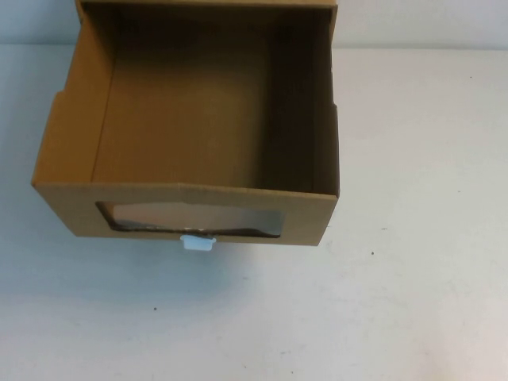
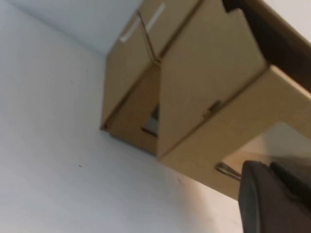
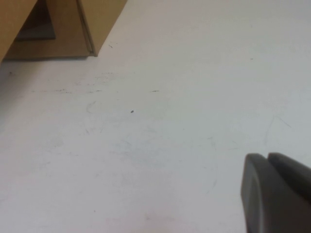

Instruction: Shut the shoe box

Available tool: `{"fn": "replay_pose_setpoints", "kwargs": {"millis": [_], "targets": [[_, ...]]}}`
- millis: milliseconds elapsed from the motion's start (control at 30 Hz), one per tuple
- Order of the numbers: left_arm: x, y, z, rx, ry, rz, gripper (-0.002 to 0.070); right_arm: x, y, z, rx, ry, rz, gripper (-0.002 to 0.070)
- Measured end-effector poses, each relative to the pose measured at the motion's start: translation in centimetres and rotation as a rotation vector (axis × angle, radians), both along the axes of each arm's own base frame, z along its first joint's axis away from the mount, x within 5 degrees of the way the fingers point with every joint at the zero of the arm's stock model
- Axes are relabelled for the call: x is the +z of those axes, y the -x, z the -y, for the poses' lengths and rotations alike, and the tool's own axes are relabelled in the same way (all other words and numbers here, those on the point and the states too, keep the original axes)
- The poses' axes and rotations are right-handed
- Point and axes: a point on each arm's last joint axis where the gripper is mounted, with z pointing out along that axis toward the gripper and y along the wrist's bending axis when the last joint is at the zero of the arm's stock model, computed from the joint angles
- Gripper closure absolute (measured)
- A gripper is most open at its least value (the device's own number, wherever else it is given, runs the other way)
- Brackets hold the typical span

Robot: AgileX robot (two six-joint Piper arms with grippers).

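Note:
The shoe box is a brown cardboard drawer, pulled far out and empty. Its front has a wide clear window with a small white pull tab below it. In the left wrist view the drawer's side sticks out of its sleeve. My left gripper is shut and empty, just off the drawer's front on its left side. My right gripper is shut and empty over bare table to the right of the box. Neither gripper shows in the high view.
The white table lies in front and to the right of the box. A second brown box face with a window rests on the table under the drawer; it also shows in the left wrist view. A wall runs behind.

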Motion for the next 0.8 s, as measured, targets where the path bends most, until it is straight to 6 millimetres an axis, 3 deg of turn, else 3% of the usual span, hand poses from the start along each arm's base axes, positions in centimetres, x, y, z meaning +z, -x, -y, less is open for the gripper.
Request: {"fn": "replay_pose_setpoints", "kwargs": {"millis": [167, 367, 600, 800], "targets": [[5.2, -1.5, 1.0, -0.1, -0.15, -0.106, 0.0678, 0.0, 0.0, 0.0, 0.0, 0.0, 0.0, 0.0689], [13.7, -6.9, 2.6, -0.257, -0.416, -0.158, 0.0678, 0.0, 0.0, 0.0, 0.0, 0.0, 0.0, 0.0689], [21.5, -17.2, 4.6, -0.36, -0.597, -0.104, 0.0678, 0.0, 0.0, 0.0, 0.0, 0.0, 0.0, 0.0689], [24.0, -26.0, 6.4, -0.454, -0.648, -0.117, 0.0678, 0.0, 0.0, 0.0, 0.0, 0.0, 0.0, 0.0689]]}}
